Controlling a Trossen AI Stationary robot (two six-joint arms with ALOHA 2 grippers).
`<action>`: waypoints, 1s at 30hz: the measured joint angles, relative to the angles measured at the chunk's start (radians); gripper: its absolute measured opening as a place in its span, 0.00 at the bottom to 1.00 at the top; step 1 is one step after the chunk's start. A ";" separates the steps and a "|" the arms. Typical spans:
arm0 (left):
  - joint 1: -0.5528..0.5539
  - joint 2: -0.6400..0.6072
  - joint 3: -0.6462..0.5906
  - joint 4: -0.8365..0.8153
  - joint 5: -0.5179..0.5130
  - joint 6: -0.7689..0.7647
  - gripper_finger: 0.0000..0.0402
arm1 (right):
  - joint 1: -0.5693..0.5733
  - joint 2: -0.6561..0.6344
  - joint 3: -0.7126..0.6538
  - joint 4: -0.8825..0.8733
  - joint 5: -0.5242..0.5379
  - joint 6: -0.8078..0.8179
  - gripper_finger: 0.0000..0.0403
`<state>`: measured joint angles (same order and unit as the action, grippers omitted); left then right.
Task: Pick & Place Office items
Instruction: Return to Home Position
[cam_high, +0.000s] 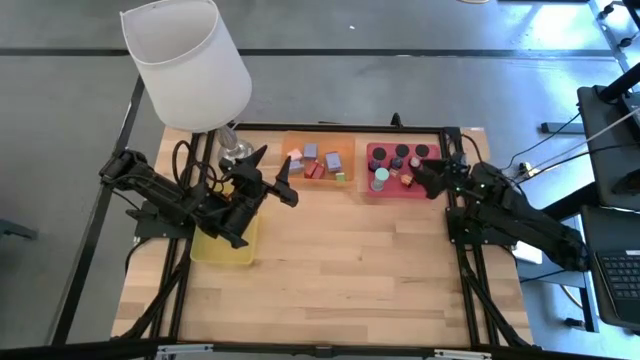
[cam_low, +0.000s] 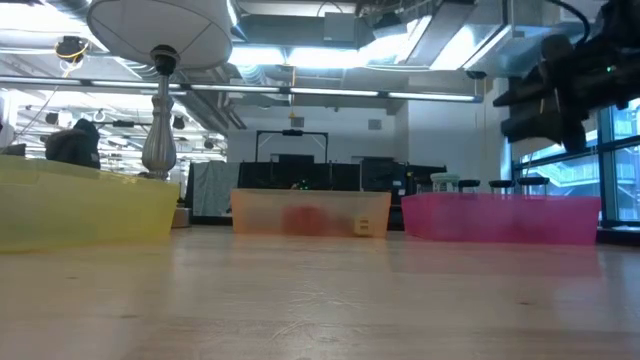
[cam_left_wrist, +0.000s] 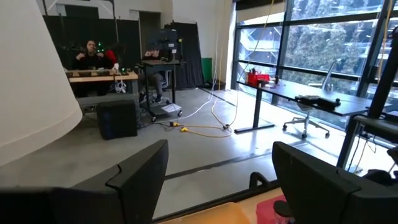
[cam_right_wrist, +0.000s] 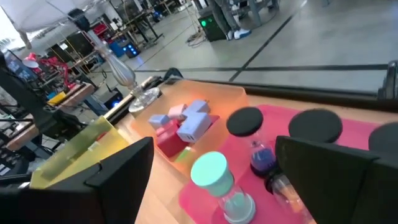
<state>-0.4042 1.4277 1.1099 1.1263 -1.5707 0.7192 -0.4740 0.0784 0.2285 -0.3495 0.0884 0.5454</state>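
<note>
Now, near the tabletop's (cam_high: 340, 270) back edge, the left gripper (cam_high: 272, 166) by the orange bin (cam_high: 350, 142) and the right gripper (cam_high: 421, 178) by the pink bin (cam_high: 367, 170) both gape wide, empty.

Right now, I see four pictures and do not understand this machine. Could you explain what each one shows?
It is a robot with two arms at a table. One picture looks down from above, one level across the table, two from the wrists. The left tool is near the yellow tray; the right tool is by the red tray. Both are open, holding nothing. The orange tray holds blocks, the red one hourglasses. A lamp stands at one corner.
</note>
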 joint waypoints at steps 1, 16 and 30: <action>0.000 0.000 0.000 0.000 0.000 -0.001 0.70 | 0.000 0.000 -0.013 0.012 0.000 0.004 0.84; 0.000 0.000 0.000 0.000 0.000 -0.002 0.70 | 0.000 0.006 -0.120 0.057 0.001 0.024 0.84; 0.000 0.000 0.000 0.000 0.000 -0.003 0.70 | 0.000 0.008 -0.121 0.058 0.124 -0.038 0.82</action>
<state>-0.4042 1.4281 1.1099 1.1259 -1.5706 0.7166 -0.4740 0.0868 0.1078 -0.2913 0.2126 0.5077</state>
